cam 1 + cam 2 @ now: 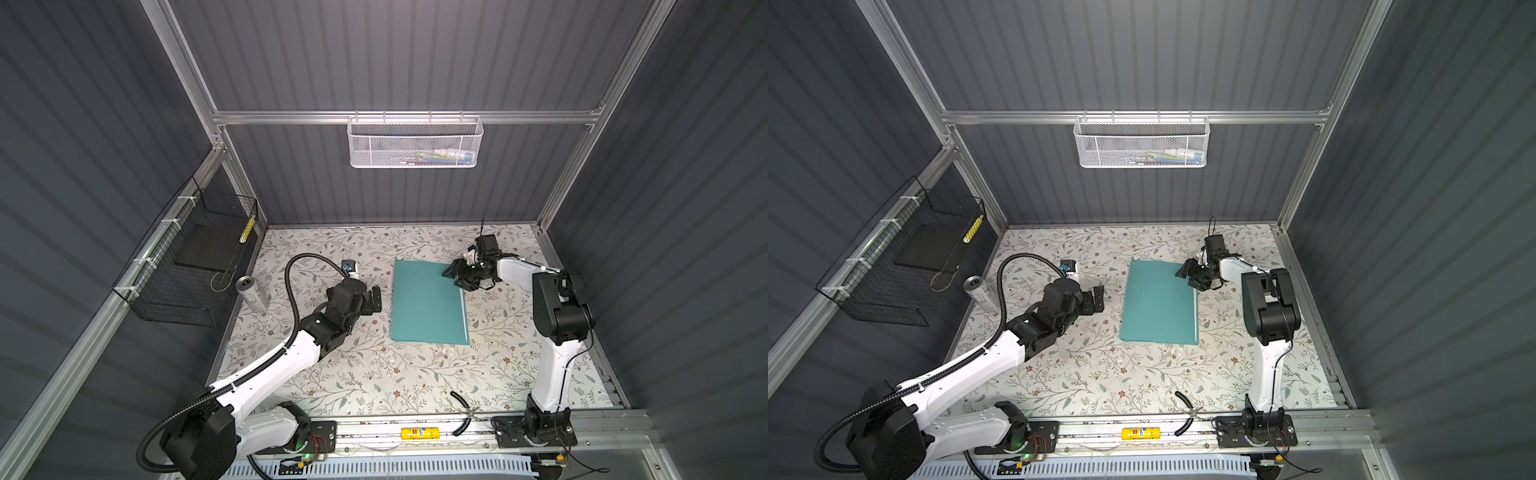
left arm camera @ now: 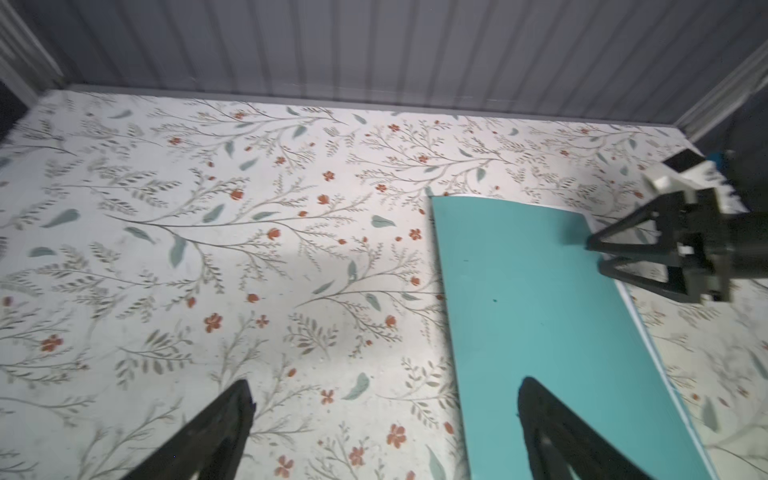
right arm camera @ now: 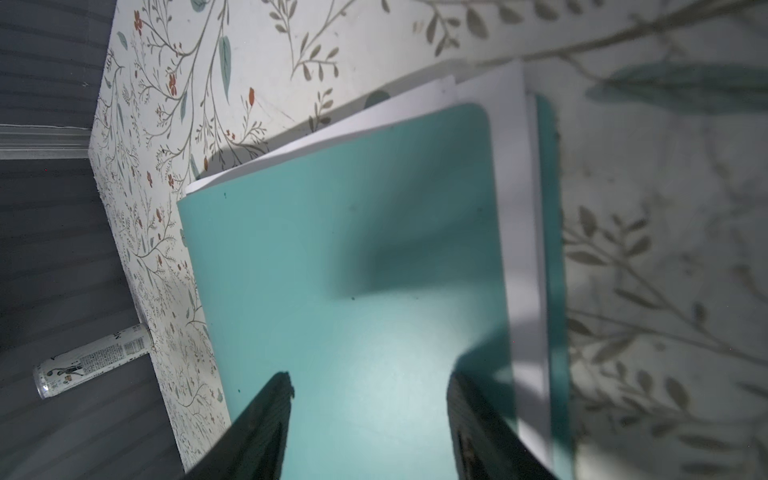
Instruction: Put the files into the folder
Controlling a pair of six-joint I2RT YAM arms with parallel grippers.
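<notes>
The closed folder [image 1: 428, 303] lay mid-worktop [image 1: 374, 374], left hand [image 1: 376, 301] spread empty beside it, right hand [image 3: 370, 380] parted empty above its corner, where the right wrist view revealed the files [image 3: 519, 208] as white edges under the cover.

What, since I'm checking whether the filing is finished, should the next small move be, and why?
Probably nudge the protruding files inward with the right gripper, which sits open over the far right corner of the folder. The cover lies shut, but white sheet edges peek past it there. The left gripper is open beside it.
</notes>
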